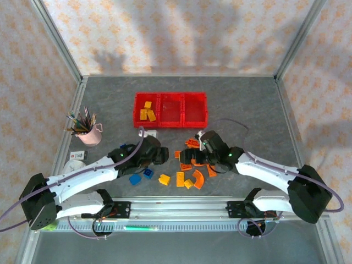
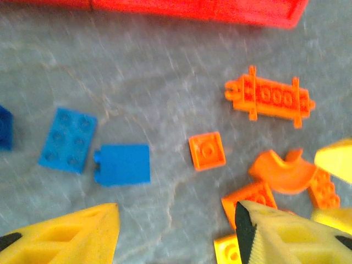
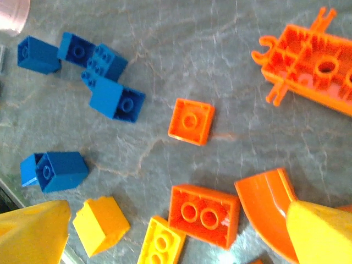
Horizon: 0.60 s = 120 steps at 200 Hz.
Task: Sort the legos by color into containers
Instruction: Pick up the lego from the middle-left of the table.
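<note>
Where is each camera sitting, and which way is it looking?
Top camera: above and behind the arms, looking down at the table and red containers; shows the left arm and right arm.
Left wrist camera: on the left arm, looking down at the small orange square brick; the left jaws, open, at the bottom.
Right wrist camera: on the right arm, looking down at blue bricks; the right jaws, open, in the bottom corners.
Shared: both wrist views see the small orange square brick and the long orange plate.

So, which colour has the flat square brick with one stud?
The flat square brick is orange; the right wrist view shows it best.
</note>
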Available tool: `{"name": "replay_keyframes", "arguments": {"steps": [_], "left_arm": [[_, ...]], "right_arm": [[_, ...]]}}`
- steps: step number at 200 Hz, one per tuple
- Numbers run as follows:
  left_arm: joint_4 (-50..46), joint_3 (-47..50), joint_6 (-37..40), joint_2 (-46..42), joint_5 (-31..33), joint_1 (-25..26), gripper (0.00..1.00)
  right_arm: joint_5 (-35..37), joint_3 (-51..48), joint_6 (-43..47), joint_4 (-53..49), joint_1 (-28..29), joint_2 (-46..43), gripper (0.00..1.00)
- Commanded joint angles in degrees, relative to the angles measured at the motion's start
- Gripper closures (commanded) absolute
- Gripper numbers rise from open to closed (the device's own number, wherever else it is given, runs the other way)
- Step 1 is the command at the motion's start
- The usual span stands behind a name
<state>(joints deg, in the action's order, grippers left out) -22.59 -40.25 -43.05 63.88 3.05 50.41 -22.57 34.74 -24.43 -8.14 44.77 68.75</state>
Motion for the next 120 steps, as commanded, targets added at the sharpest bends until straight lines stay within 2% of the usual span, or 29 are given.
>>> {"name": "replay_keyframes", "arguments": {"steps": [1,52,120], "left_arm": [[-2.8,1.5,-6.2,0.5,3.6,4.5,0.40],[-6.3,-0.3,-10.6,7.5,6.8,13.7,0.35],[-6.1,-1.1,-10.3,14.6,6.5,16.7,0.28]], "right_arm": [[-0.8,-2.1,-0.7,1.0,1.1,-3.3,0.00],[-0.5,-6.3,-1.6,1.9,1.5,-7.7,0.00],[-0.6,-7.2,-1.7,2.8,1.5,-8.0,0.00]]}}
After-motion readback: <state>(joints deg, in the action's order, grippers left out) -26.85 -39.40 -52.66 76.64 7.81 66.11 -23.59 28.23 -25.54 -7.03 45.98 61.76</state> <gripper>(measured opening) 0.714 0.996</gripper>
